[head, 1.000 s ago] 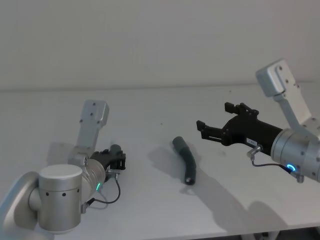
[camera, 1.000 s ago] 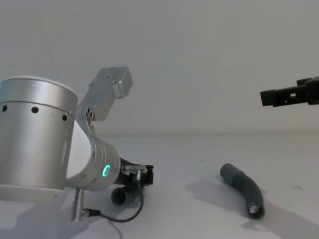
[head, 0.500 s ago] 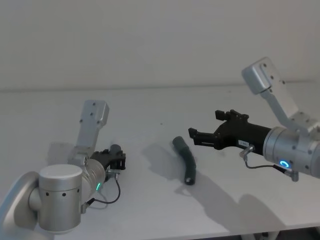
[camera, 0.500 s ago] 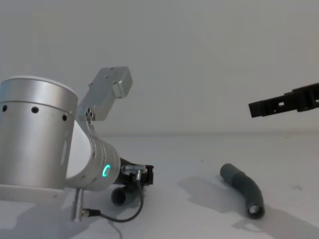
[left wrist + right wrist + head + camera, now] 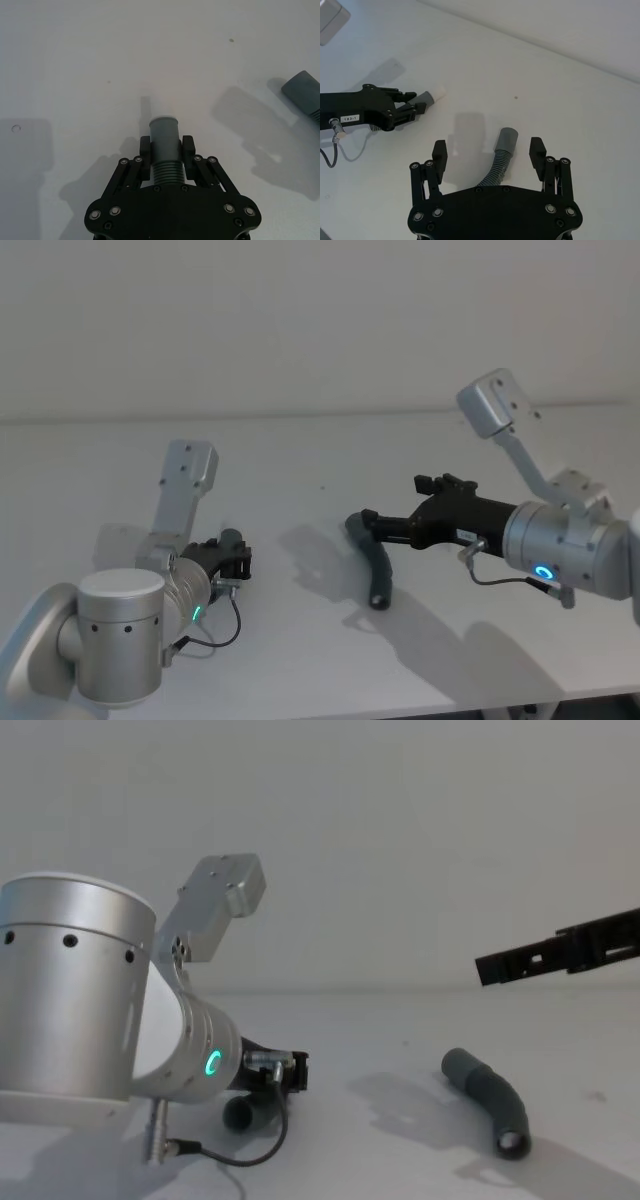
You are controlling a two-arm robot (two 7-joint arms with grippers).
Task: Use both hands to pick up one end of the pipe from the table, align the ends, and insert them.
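left gripper low over table, clamped on ribbed hose piece; its label seems to read "183-1" | right gripper spread wide, above other hose piece lying mid-table

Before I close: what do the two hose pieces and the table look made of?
The loose hose piece looks like rubber or soft plastic: dark grey, matte, ribbed curved body, smooth cuff. The held hose piece, in the left gripper, shows the same ribbing and cuff. The table is white and matte, maybe laminate: soft shadows, no glare.
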